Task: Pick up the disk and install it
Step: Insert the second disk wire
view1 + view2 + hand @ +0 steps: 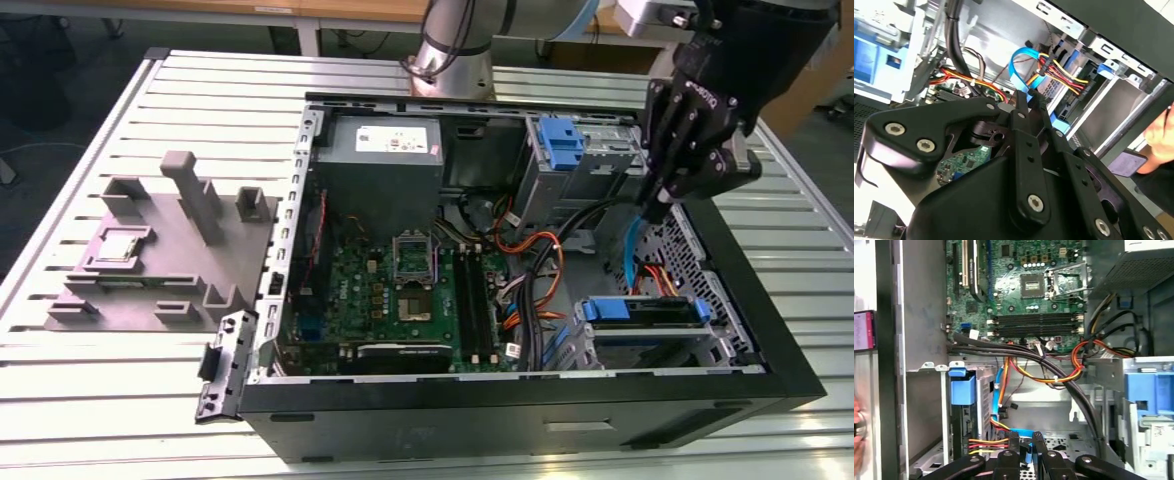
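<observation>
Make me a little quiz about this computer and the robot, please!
1. True or false: the computer case on the table has its side open.
2. What is nearest the gripper? A: the blue cable. B: the grey stand. C: the green board.
3. Fill in: the disk in the case has a ___ frame.

Key: 1 true; 2 A; 3 blue.

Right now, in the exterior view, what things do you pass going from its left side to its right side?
Grey plastic fixture block → grey metal power supply box with a white sticker → green motherboard → orange cables → black gripper.
</observation>
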Robot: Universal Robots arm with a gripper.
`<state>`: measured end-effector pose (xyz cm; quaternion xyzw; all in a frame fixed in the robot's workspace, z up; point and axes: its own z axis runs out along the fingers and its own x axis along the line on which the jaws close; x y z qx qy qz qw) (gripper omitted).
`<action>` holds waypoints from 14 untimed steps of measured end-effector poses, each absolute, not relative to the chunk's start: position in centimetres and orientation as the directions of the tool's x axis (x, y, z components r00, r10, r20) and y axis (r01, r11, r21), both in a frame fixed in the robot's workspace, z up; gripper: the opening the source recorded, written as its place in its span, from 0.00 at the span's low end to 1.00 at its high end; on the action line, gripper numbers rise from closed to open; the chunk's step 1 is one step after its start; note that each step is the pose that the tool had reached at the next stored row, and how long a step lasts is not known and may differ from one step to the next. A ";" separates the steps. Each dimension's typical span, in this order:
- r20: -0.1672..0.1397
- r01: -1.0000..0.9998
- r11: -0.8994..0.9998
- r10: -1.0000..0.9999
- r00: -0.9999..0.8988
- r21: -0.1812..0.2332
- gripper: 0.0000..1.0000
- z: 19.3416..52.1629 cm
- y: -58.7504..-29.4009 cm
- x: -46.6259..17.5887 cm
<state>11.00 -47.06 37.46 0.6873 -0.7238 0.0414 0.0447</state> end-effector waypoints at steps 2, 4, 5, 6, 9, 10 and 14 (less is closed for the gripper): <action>0.138 -0.999 0.052 -0.989 -0.052 0.001 0.25 37.3 -47.0 11.0; 0.154 -0.999 0.052 -0.987 -0.052 0.000 0.25 37.2 -47.0 11.0; 0.160 -0.999 0.053 -0.986 -0.052 -0.001 0.25 37.1 -47.0 11.1; 0.166 -0.999 0.053 -0.985 -0.052 -0.001 0.25 37.1 -47.0 11.1; 0.175 -0.999 0.053 -0.983 -0.052 -0.001 0.25 36.7 -47.0 11.1; 0.177 -0.999 0.053 -0.983 -0.052 -0.001 0.25 36.5 -47.0 11.1; 0.191 -0.999 0.053 -0.980 -0.052 -0.002 0.16 36.1 -47.0 11.1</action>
